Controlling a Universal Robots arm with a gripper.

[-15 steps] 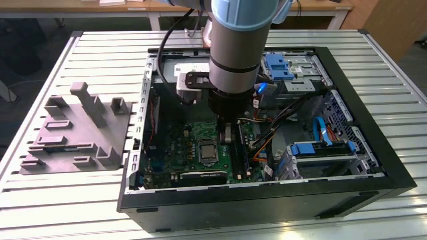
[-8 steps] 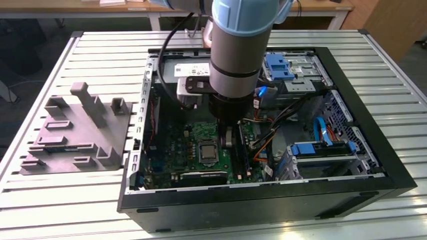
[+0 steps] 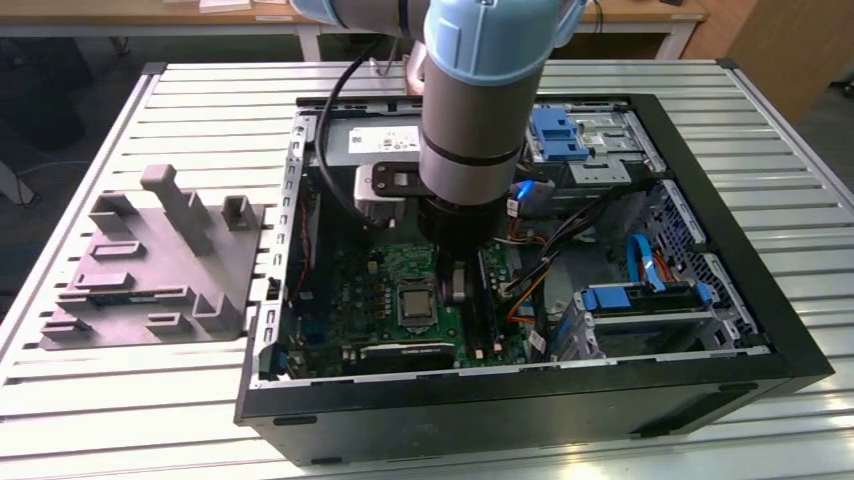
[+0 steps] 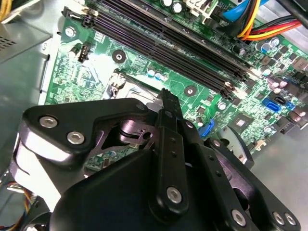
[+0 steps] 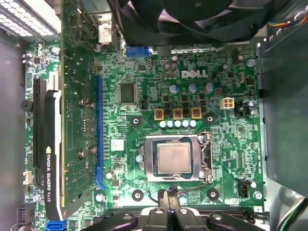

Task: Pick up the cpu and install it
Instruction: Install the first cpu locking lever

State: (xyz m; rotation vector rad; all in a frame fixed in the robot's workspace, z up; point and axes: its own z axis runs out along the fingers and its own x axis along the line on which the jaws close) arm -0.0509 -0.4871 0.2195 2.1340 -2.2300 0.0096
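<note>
One cpu [image 5: 173, 158] lay flat inside the silver socket frame [image 5: 149, 161] on the green motherboard [image 5: 226, 144], as seen in the first wrist view. Its grey metal top faced up, and the frame went all the way around it. Nothing was touching the chip.

The jaws [image 5: 168, 196] hung just beside the socket frame, near one edge of it. Their two dark tips sat close together with nothing between them, so they looked closed and held nothing. In the second wrist view the black gripper body [image 4: 159, 192] was big in front, with one thin finger [image 4: 169, 103] pointing down at the board.

Near the socket stood a row of small round parts and a dark square chip [image 5: 127, 92]. A long black card [image 5: 48, 159] stood on its edge in a blue slot [image 5: 98, 130]. A round black fan [image 5: 192, 19] sat past the far side of the board. Long dark memory slots [image 4: 168, 41] ran across the board in the second wrist view.

All of this was inside an open black computer case [image 3: 747, 330], which lay on its side on the slatted metal surface [image 3: 120, 420]. The case also held blue drive trays [image 3: 641, 297] and bundles of wires. The robot arm [image 3: 481, 100] reached straight down into the case from above.

On the exterior view's left, a grey plastic fixture [image 3: 147, 270] stood on the surface, just beside the case.
</note>
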